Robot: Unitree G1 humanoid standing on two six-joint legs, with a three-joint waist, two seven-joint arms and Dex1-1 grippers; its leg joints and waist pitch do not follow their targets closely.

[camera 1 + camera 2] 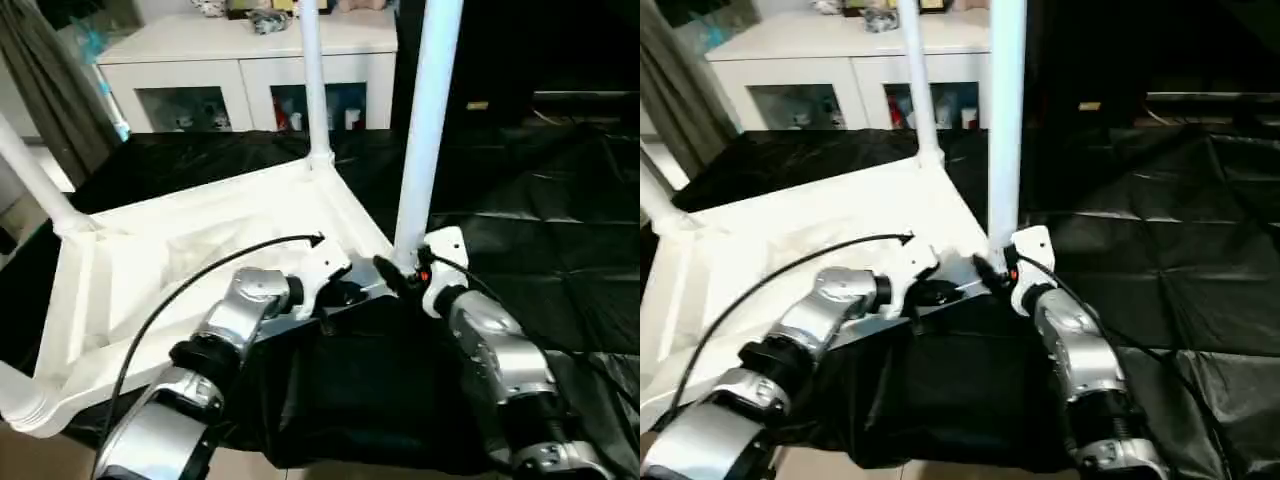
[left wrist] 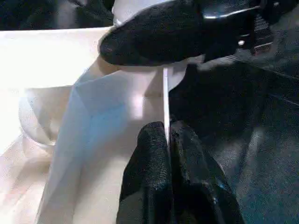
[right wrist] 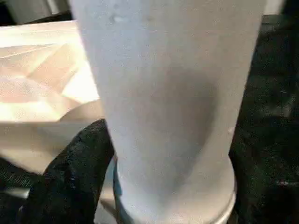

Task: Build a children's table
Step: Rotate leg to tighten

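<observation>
Nearest us, our left tool (image 2: 168,140) is pinched together on the thin edge wall of the children's table (image 1: 200,250), which lies upside down on the black-draped surface (image 1: 560,250). Just beside it, our right tool (image 1: 400,270) is clamped around the base of the nearest leg (image 1: 425,120), which stands upright in its corner socket. Farther back another leg (image 1: 312,80) rises, and behind it stands a white cabinet (image 1: 250,60). We can read no writing anywhere.

Silver forearms (image 1: 240,310), black cables (image 1: 180,285)
</observation>
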